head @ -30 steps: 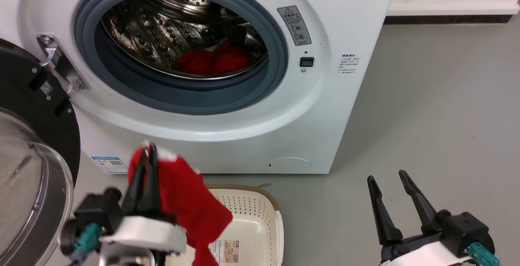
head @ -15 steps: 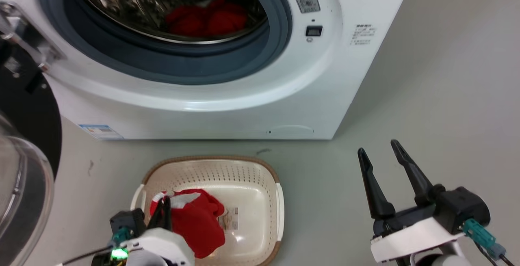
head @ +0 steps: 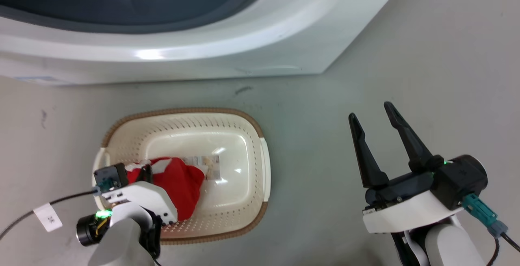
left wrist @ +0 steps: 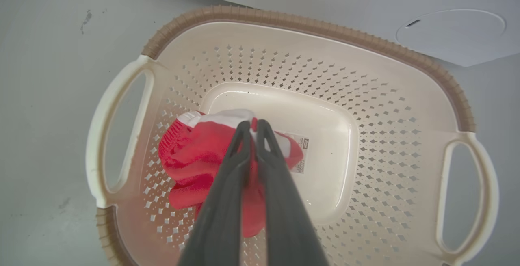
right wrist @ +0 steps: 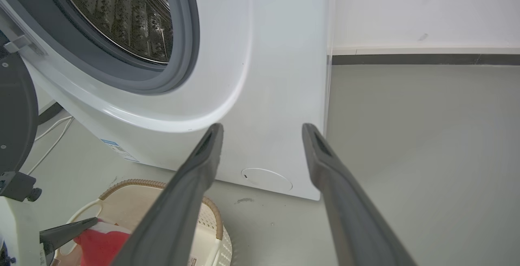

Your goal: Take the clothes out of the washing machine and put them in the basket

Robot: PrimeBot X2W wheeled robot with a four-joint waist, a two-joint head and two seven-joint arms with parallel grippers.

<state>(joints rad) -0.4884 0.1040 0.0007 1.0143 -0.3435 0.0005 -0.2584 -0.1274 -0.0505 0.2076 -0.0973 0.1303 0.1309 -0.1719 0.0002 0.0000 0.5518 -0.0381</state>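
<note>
The head camera has tipped further down than half a second ago, leaving the washing machine's (head: 203, 50) lower front across the top of the frame. At lower left, the left gripper (left wrist: 252, 124) stays clamped on the red garment (left wrist: 195, 156), now lower inside the laundry basket (head: 243, 140) and over its bottom label. At lower right, the right gripper (head: 369, 110) hangs over the floor, fingers apart as before.

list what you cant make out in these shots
- Floor of the drum: the head view's top edge cuts off the washing machine above its grey rim; in the right wrist view that rim hides it. Whether clothes lie inside cannot be told.
- The label in the basket: partly under the red garment, print too small to read.
- The fold pinched by the left gripper: hidden by its shut fingers, left wrist view.
</note>
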